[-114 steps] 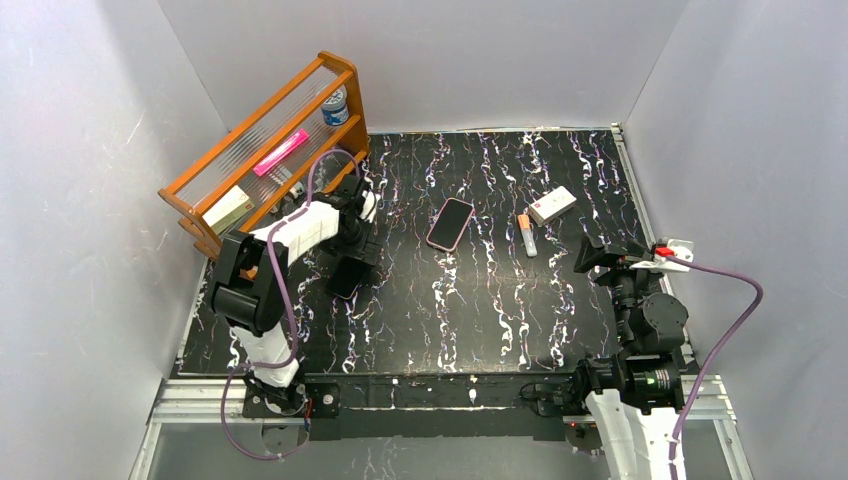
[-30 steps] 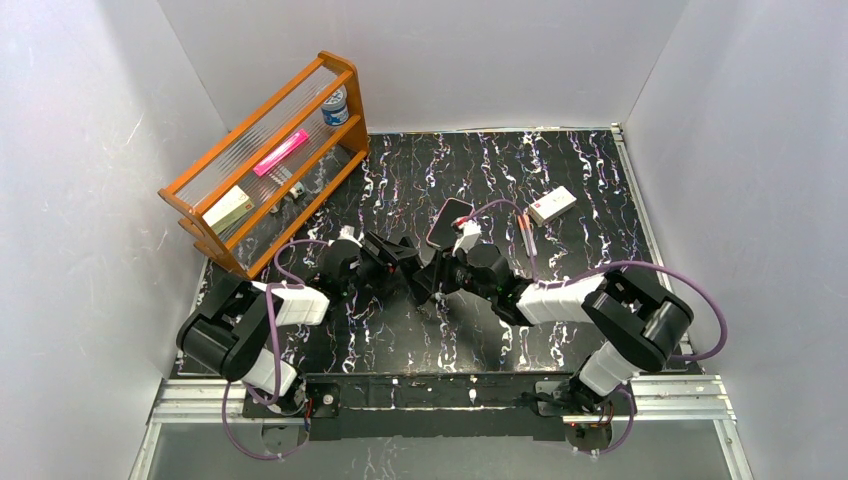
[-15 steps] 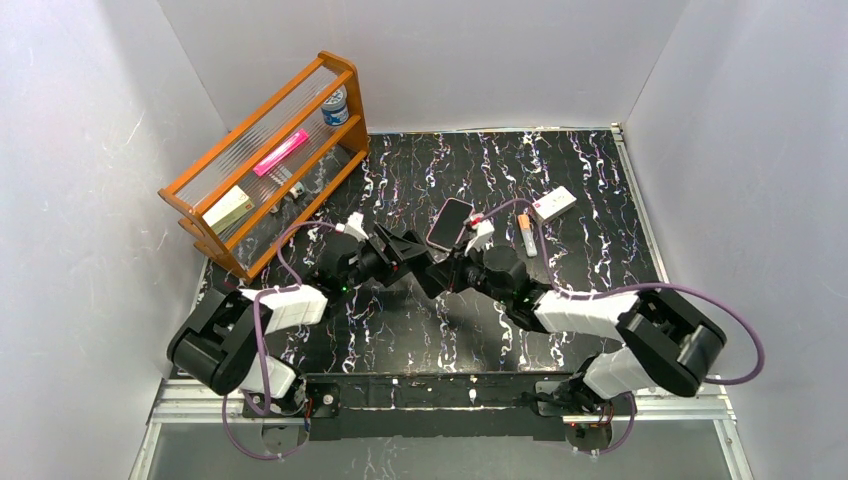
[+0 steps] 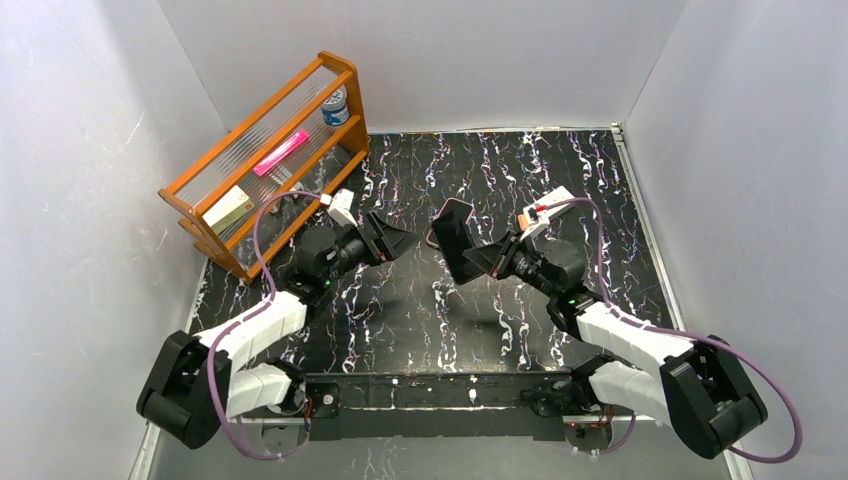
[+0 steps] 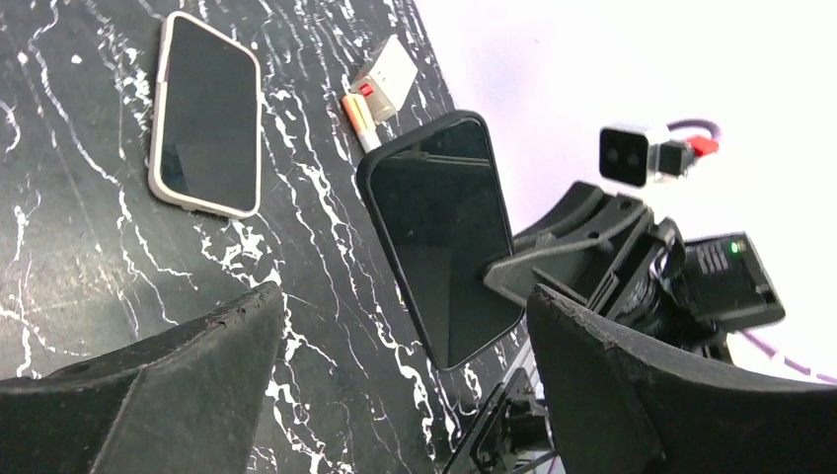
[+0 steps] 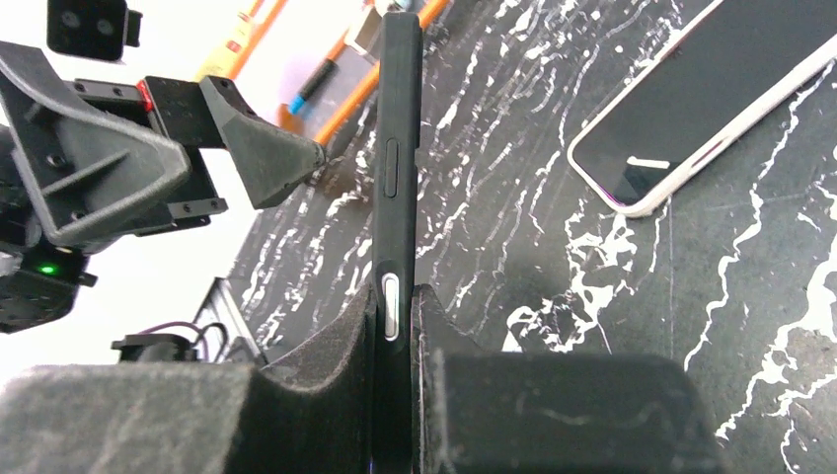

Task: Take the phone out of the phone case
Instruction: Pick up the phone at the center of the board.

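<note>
The right gripper (image 6: 395,308) clamps the black-cased phone (image 5: 439,237) on edge above the marbled table (image 4: 600,180); the left gripper (image 4: 396,240) faces it, jaws wide apart; a beige-cased phone (image 5: 205,114) lies flat beyond.

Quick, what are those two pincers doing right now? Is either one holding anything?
Left pincer: open, holding nothing.
Right pincer: closed on the black-cased phone.
</note>
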